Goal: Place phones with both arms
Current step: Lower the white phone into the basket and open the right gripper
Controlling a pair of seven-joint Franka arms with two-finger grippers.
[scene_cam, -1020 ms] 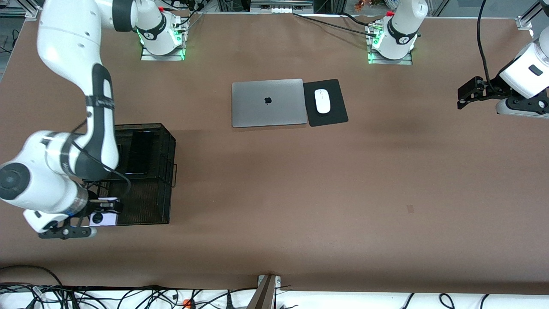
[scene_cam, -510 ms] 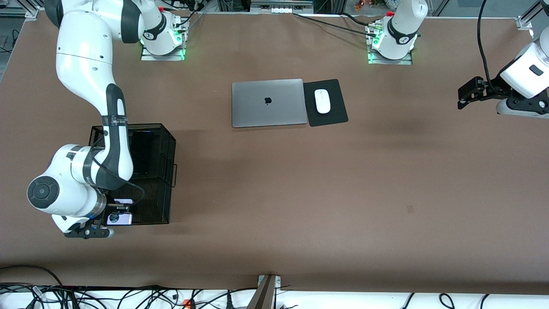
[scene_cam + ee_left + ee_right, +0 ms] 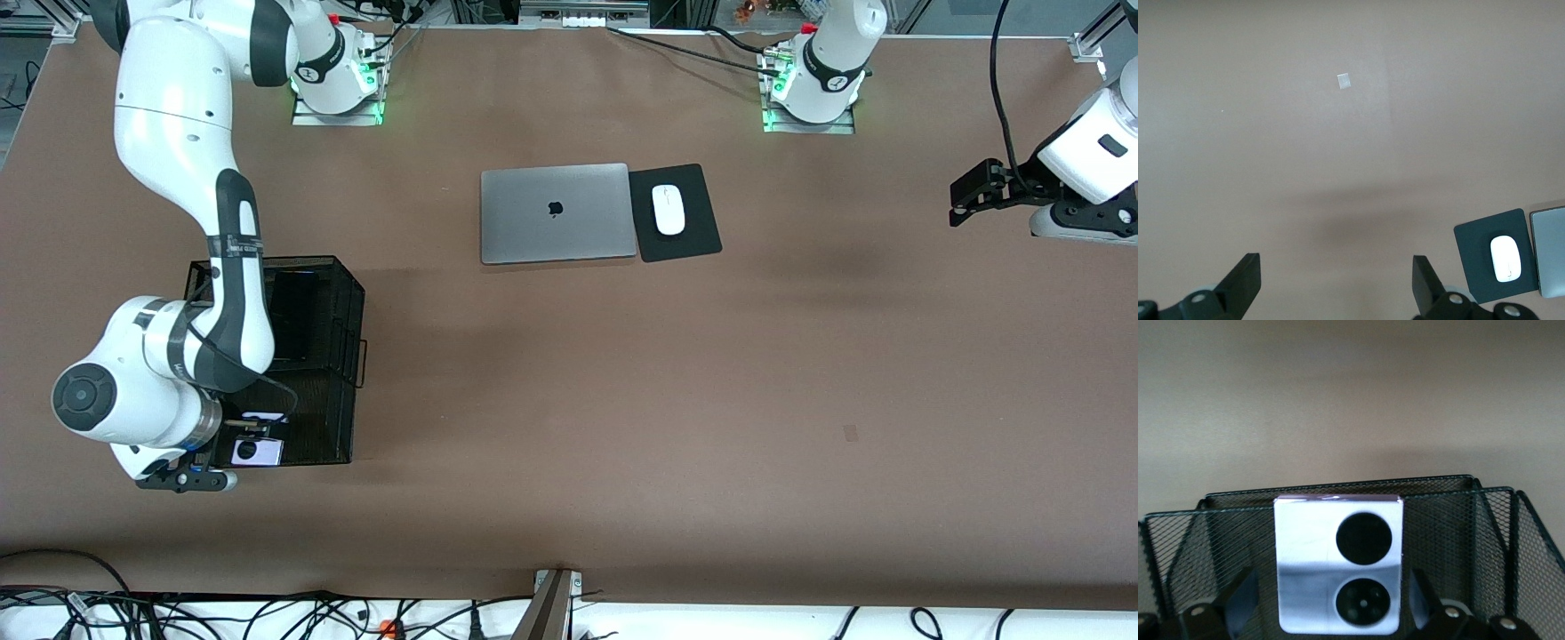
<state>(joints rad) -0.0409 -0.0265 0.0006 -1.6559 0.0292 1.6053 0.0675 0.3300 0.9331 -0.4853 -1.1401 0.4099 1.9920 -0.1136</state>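
Observation:
The lilac-white flip phone [image 3: 258,451] [image 3: 1338,563], with two black circles, is inside the black mesh basket [image 3: 348,356] [image 3: 1338,485], in the compartment nearest the front camera. My right gripper [image 3: 238,437] [image 3: 1328,593] is over it and open, a finger [image 3: 1238,597] apart from the phone on each side. A long black slab phone [image 3: 293,316] lies in the basket's farther compartment; the arm hides part of the basket. My left gripper [image 3: 958,200] [image 3: 1336,283] waits open and empty over bare table at the left arm's end.
A closed grey laptop [image 3: 557,213] and a white mouse [image 3: 669,210] on a black pad [image 3: 689,236] lie mid-table toward the bases; mouse [image 3: 1505,259] and pad also appear in the left wrist view. A small pale mark [image 3: 851,433] is on the table.
My right arm carried the lilac-white phone over the basket's near compartment, then its fingers spread and the phone sank a little into the basket. The left arm stayed still.

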